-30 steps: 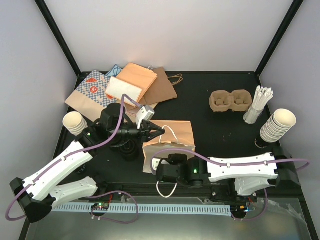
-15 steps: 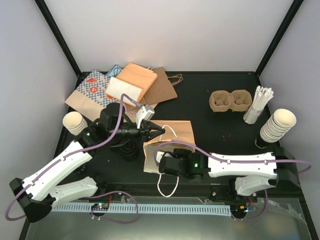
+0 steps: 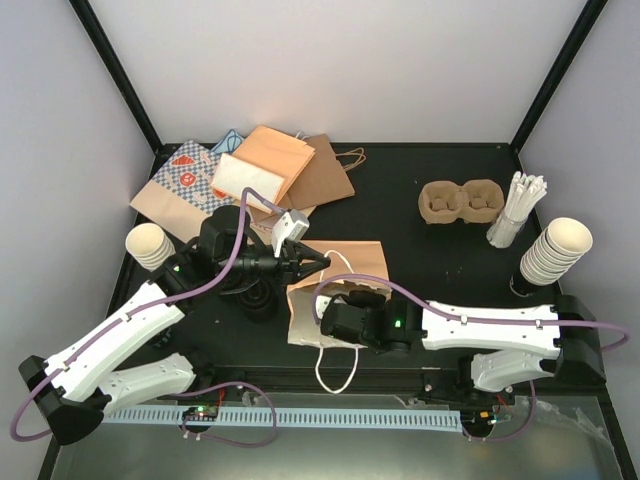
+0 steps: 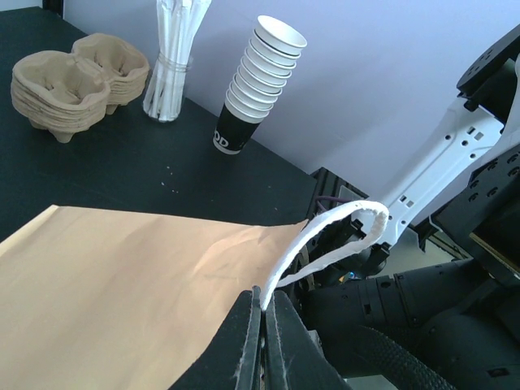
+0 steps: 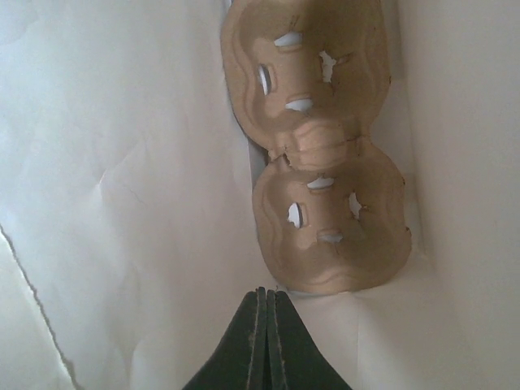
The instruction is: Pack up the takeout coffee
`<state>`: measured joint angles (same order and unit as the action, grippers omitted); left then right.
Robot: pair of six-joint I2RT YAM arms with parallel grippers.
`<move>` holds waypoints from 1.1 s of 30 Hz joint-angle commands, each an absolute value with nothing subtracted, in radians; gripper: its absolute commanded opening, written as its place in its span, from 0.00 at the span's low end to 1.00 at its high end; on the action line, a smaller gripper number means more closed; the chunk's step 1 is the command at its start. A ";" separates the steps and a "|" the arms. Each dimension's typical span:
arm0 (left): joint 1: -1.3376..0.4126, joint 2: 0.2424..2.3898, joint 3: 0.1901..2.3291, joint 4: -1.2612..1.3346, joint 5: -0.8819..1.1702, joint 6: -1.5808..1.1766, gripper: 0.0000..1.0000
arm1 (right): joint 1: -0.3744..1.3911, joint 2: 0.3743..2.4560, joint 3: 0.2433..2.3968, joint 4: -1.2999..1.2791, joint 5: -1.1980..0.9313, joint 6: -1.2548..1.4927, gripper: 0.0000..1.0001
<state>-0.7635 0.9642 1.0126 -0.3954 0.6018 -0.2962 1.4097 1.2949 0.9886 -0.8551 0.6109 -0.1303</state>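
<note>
carrier [image 5: 318, 150] in bag [image 5: 122, 203]; r wrist only

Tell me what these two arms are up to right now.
The left gripper is shut on the white handle of a brown paper bag on the table. The right gripper is reaching inside the bag, shut and holding nothing, its tips just short of a pulp two-cup carrier lying in there. No cup shows inside the bag.
</note>
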 commanded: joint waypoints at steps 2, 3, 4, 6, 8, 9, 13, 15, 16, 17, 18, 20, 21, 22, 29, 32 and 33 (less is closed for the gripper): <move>-0.772 0.967 1.070 -0.383 0.591 -0.296 0.02 | 1.386 1.293 1.017 -0.835 0.599 -0.165 0.01; -0.772 0.970 1.073 -0.384 0.592 -0.297 0.02 | 1.386 1.298 1.019 -0.835 0.599 -0.166 0.01; -0.772 0.970 1.076 -0.385 0.592 -0.297 0.02 | 1.385 1.302 1.020 -0.833 0.598 -0.168 0.01; -0.773 0.975 1.082 -0.385 0.593 -0.297 0.02 | 1.384 1.311 1.022 -0.832 0.594 -0.169 0.01; -0.773 0.980 1.084 -0.383 0.594 -0.297 0.02 | 1.383 1.326 1.032 -0.834 0.586 -0.166 0.01; -0.774 0.984 1.085 -0.382 0.594 -0.298 0.02 | 1.384 1.335 1.040 -0.839 0.581 -0.163 0.01; -0.778 0.992 1.083 -0.367 0.596 -0.305 0.02 | 1.384 1.389 1.068 -0.854 0.570 -0.153 0.01; -0.779 0.994 1.085 -0.367 0.594 -0.303 0.02 | 1.383 1.406 1.061 -0.846 0.578 -0.155 0.01; -0.781 0.995 1.086 -0.369 0.594 -0.302 0.01 | 1.383 1.411 1.055 -0.840 0.584 -0.162 0.01; -0.781 0.994 1.088 -0.371 0.594 -0.298 0.01 | 1.383 1.414 1.046 -0.830 0.591 -0.169 0.01; -0.782 0.993 1.091 -0.376 0.593 -0.297 0.01 | 1.384 1.413 1.036 -0.819 0.597 -0.180 0.01; -0.781 0.991 1.095 -0.384 0.591 -0.290 0.02 | 1.377 1.410 1.018 -0.794 0.602 -0.199 0.01; -0.781 0.990 1.096 -0.388 0.592 -0.288 0.01 | 1.373 1.408 1.008 -0.783 0.605 -0.210 0.01; -0.781 0.989 1.098 -0.391 0.591 -0.286 0.02 | 1.368 1.406 0.997 -0.768 0.611 -0.220 0.01; -0.781 0.980 1.103 -0.407 0.593 -0.275 0.02 | 1.331 1.415 0.930 -0.679 0.634 -0.293 0.01; -0.781 0.980 1.104 -0.415 0.597 -0.274 0.01 | 1.316 1.428 0.914 -0.649 0.643 -0.310 0.01; -0.781 0.979 1.104 -0.415 0.598 -0.274 0.02 | 1.312 1.432 0.910 -0.641 0.643 -0.314 0.01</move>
<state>-0.7746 0.9924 1.0588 -0.4080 0.6014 -0.2886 1.3296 1.4155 0.9241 -0.7109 0.6121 -0.2710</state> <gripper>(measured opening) 0.031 0.028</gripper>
